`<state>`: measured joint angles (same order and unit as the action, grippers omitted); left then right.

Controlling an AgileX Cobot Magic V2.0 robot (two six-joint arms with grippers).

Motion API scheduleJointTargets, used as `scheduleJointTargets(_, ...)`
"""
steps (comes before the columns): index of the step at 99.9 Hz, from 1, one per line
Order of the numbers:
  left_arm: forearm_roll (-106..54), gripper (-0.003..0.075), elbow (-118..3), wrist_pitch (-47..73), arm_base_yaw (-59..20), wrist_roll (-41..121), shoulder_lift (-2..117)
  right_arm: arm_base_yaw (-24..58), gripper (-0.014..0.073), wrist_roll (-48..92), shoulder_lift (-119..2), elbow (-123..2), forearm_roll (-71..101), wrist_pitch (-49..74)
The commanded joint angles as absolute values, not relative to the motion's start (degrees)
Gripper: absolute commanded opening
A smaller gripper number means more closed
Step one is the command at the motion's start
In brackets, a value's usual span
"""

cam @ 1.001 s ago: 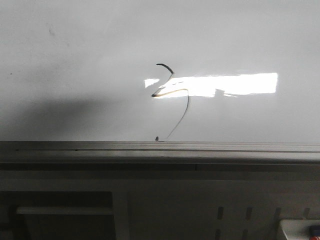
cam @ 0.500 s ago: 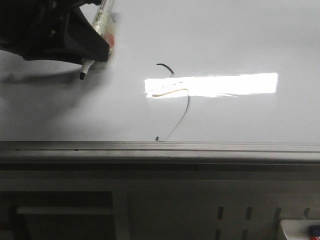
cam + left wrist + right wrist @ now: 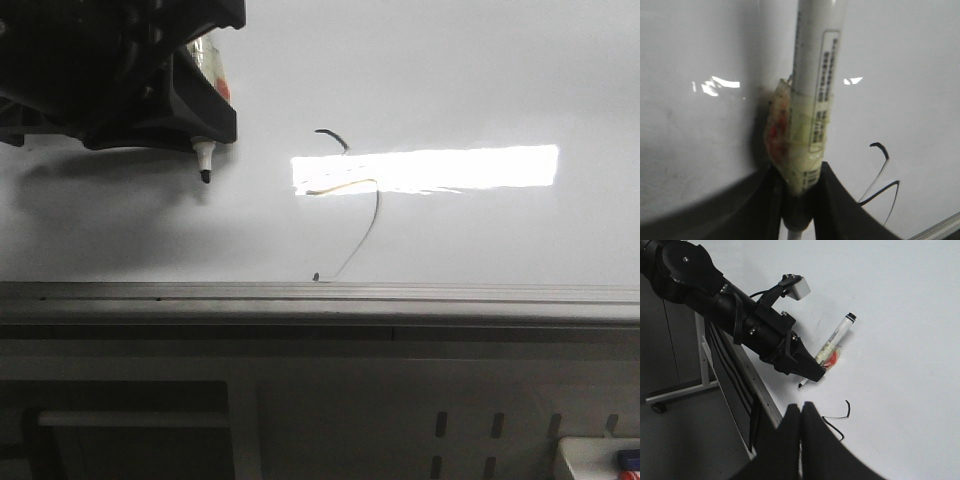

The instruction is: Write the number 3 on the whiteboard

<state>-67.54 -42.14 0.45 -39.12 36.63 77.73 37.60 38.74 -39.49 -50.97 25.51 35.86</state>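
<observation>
The whiteboard point(image 3: 480, 80) fills most of the front view. On it is the number 3 point(image 3: 368, 225), a thin dark line with a small hook on top and a long faint tail. My left gripper point(image 3: 200, 135) is shut on a white marker pen point(image 3: 820, 60) wrapped in tape. The pen's tip point(image 3: 205, 175) points down at the board, left of the number 3 point(image 3: 885, 155). Whether the tip touches the board does not show. My right gripper point(image 3: 801, 407) is shut with nothing in it, out of the front view.
A grey metal frame edge point(image 3: 320, 295) runs along the board's near side. A bright glare patch point(image 3: 450, 168) crosses the drawn line. A white tray corner point(image 3: 600, 460) shows at the lower right. The stand's leg and caster point(image 3: 659, 407) sit on the floor.
Earlier my left gripper was out of the front view. It came in from the upper left with the pen and has moved right, nearer the drawn line.
</observation>
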Motion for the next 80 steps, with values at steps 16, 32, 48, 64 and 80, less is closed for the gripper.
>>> scheduleJointTargets(16, -69.7, -0.002, -42.7, -7.1, -38.2, 36.0, 81.4, 37.2, -0.0064, 38.5, -39.7, -52.4, 26.8, 31.4)
scheduleJointTargets(32, -69.5, -0.002, -42.7, -8.4, -38.2, 36.2, 81.4, 37.2, -0.0064, 38.5, -39.7, -52.4, 26.8, 31.4)
scheduleJointTargets(48, -69.4, -0.002, -42.7, -8.6, -38.2, 36.2, 81.4, 37.2, -0.0064, 38.5, -39.7, -52.4, 26.8, 31.1)
scheduleJointTargets(64, -69.3, -0.0013, -42.7, -8.6, -38.2, 36.4, 81.4, 37.2, -0.0064, 38.5, -40.5, -52.4, 26.8, 31.1)
scheduleJointTargets(80, -69.3, 0.0134, -42.7, -9.1, -38.2, 36.4, 81.4, 37.2, -0.0064, 38.5, -41.5, -52.4, 26.8, 31.1)
